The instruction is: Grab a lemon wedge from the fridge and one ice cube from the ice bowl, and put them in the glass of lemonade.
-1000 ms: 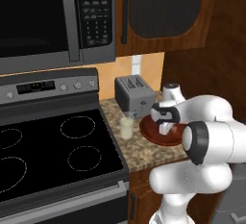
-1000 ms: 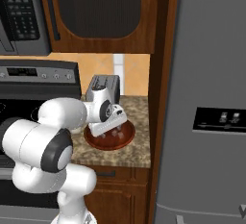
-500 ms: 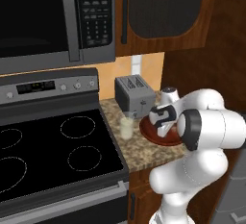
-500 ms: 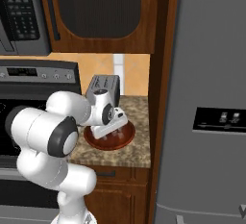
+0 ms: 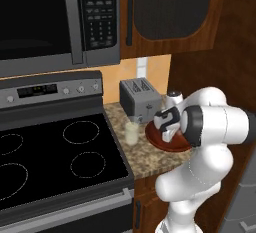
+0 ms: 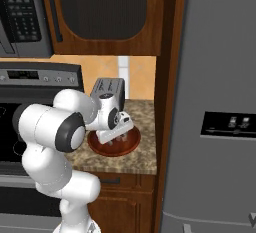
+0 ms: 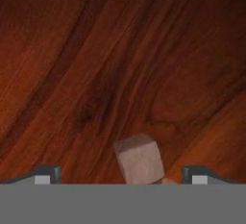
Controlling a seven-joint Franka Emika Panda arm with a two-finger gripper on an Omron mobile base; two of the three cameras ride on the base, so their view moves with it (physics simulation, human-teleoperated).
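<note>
My gripper [image 7: 122,180] has dropped deeper into the ice bowl [image 6: 131,146] – jaws spread, ice cube [image 7: 139,159] between them – so closing on it looks next.

Far part of the ice bowl [image 5: 172,144] hidden behind the white arm. Bowl contents in the right base view partly masked by the hand above the ice bowl [image 6: 114,147]. Fingers [image 7: 48,174] cut off low in the hand view, flanking a pale cube [image 7: 138,159] whose base is hidden too.
</note>
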